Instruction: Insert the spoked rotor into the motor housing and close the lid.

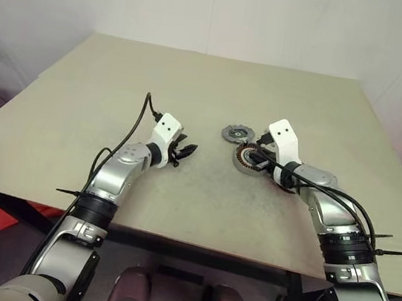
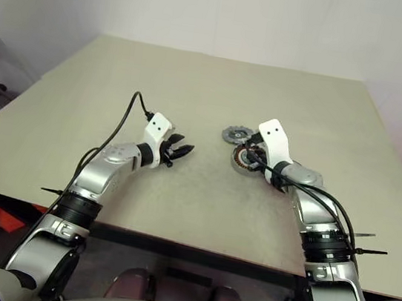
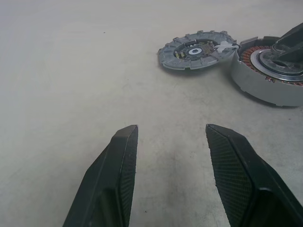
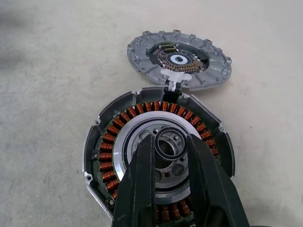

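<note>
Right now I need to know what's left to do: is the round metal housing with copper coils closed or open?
Open. The copper-coiled housing shows its coils, and the grey notched lid lies flat on the table beside it.

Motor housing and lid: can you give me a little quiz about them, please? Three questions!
1. True or false: the lid lies on the table beside the motor housing, not closed over it.
2. The left gripper is: A) open and empty, B) holding the lid, C) holding the housing.
3. What small thing sits between the right gripper's fingertips, over the housing's middle?

Key: 1 true. 2 A. 3 a thin ring.
</note>
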You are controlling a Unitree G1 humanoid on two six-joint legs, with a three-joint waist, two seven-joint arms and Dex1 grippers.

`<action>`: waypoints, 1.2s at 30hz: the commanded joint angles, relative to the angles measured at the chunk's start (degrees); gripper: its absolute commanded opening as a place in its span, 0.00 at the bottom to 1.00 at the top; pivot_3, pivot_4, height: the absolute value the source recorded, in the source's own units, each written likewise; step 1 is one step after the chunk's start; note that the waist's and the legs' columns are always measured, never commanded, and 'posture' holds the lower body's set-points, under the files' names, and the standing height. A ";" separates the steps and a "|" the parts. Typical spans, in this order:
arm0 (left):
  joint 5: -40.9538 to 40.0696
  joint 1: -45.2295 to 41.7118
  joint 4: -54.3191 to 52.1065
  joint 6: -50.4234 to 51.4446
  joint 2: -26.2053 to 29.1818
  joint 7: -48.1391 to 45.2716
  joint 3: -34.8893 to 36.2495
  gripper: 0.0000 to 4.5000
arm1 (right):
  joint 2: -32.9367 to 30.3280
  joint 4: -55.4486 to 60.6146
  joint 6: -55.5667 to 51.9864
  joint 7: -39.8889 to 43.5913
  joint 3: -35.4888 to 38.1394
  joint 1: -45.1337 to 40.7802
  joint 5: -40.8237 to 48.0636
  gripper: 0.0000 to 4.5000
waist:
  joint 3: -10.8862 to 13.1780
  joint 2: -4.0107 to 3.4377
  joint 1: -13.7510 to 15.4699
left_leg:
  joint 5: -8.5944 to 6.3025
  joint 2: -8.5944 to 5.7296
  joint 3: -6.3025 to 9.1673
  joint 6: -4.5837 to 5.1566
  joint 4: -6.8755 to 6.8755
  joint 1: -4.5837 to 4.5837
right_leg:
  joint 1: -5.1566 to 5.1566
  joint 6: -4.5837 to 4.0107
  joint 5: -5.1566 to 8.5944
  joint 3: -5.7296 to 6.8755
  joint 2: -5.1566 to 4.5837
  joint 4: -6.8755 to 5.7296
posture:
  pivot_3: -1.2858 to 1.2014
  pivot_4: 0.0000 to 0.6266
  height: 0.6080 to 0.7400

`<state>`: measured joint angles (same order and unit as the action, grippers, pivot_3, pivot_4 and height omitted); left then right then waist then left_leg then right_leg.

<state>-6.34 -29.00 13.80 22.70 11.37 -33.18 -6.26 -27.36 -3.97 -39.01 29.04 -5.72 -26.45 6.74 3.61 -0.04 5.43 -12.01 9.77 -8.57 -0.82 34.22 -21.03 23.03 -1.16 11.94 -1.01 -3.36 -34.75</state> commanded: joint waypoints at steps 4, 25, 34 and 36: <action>-0.15 -0.73 -0.71 -1.11 0.85 0.19 0.57 0.54 | -0.15 2.01 -0.33 0.02 0.45 0.72 -0.29 0.14 | 0.00 0.00 -0.02 | 0.00 0.00 0.00 0.00 0.00 0.01 | 0.00 0.00 0.00 0.00 0.00 0.00 | 0.52 0.00 1.00; -0.08 -1.42 0.70 -2.08 1.35 0.44 0.71 0.54 | 0.04 2.31 -0.56 0.25 0.05 -0.01 -0.37 0.44 | 0.00 0.00 -0.03 | 0.00 0.00 0.00 0.00 0.00 0.02 | 0.00 0.00 0.00 0.00 0.00 -0.01 | 0.52 0.00 1.00; -0.03 -1.56 1.48 -2.61 1.44 0.15 0.50 0.54 | -0.34 3.90 -0.65 0.16 0.90 -0.44 -0.07 0.50 | 0.00 0.00 -0.01 | 0.00 0.00 0.00 0.00 0.00 0.02 | 0.00 0.00 0.00 0.00 0.00 -0.01 | 0.52 0.00 1.00; -0.02 -1.57 1.59 -2.72 1.40 0.13 0.45 0.54 | -0.32 3.92 -0.62 0.06 1.22 -0.69 0.06 0.50 | 0.00 0.00 -0.02 | 0.00 0.00 0.00 0.00 0.00 0.01 | 0.00 0.00 0.00 0.00 0.00 -0.01 | 0.52 0.00 1.00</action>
<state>-6.32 -29.02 16.13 21.13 12.34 -33.02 -6.25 -27.28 -3.16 -39.78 29.06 -5.75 -25.88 6.73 3.61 -0.04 5.41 -12.01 9.78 -8.57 -0.82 34.22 -21.02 23.02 -1.16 11.94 -1.01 -3.36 -34.76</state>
